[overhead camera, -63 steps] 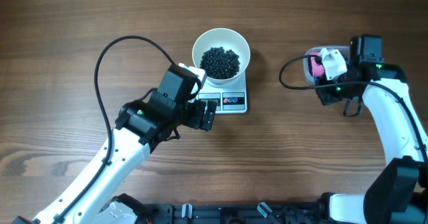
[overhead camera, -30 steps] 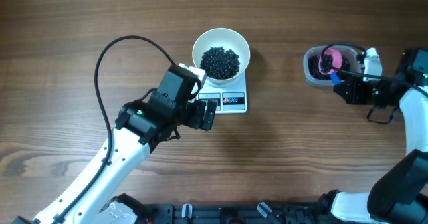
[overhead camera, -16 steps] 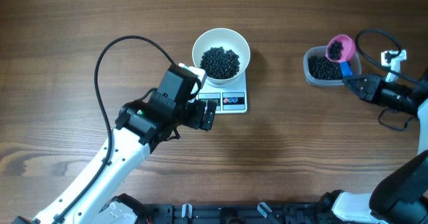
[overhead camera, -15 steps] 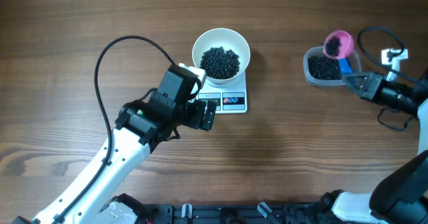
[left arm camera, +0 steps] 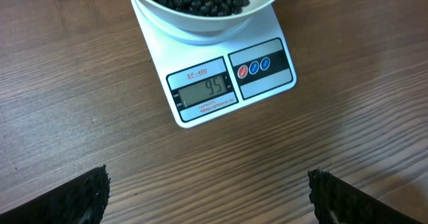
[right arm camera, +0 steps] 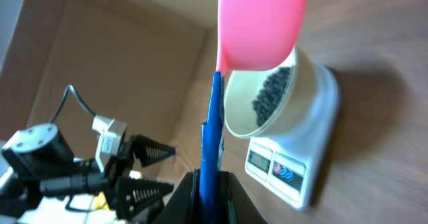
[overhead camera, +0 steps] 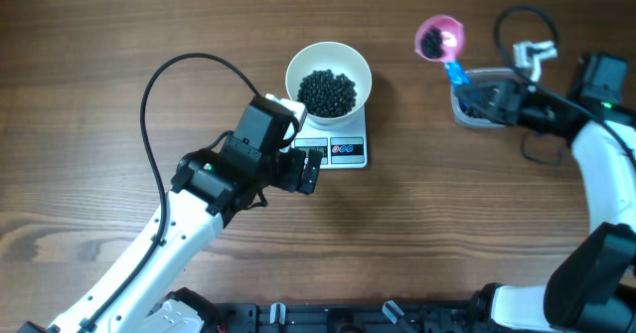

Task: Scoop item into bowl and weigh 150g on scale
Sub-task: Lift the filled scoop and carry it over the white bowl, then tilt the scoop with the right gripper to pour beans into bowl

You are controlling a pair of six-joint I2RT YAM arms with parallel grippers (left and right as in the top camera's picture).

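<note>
1. Your right claw (right arm camera: 204, 184) (overhead camera: 484, 98) is clamped narrow on the blue handle (right arm camera: 210, 127) of the scoop (overhead camera: 438, 38), with a finger pressed to each side of it.
2. The pink scoop is up in the air, held out ahead of that claw. From overhead you can see a small load of beads (overhead camera: 433, 42) in its cup.
3. Seen from above, the scoop is between the tub (overhead camera: 463, 114) and the bowl (overhead camera: 297, 61), apart from both and not over the bowl.
4. The right claw itself hangs over the tub and covers most of it, so you cannot tell how much is inside.
5. Your left claw (left arm camera: 210, 200) (overhead camera: 309, 169) is spread wide and grips nothing. Its two black fingertips show at the bottom corners of the left wrist view.
6. That claw hovers over the table (overhead camera: 447, 224), just beside the display edge of the scale (left arm camera: 264, 83) (overhead camera: 348, 150) and apart from it.
7. The white bowl sits upright on the scale and overhangs its far end. A dark heap of beads fills its middle.
8. The display and buttons are uncovered on the side facing the left claw. The display shows what looks like 95.
</note>
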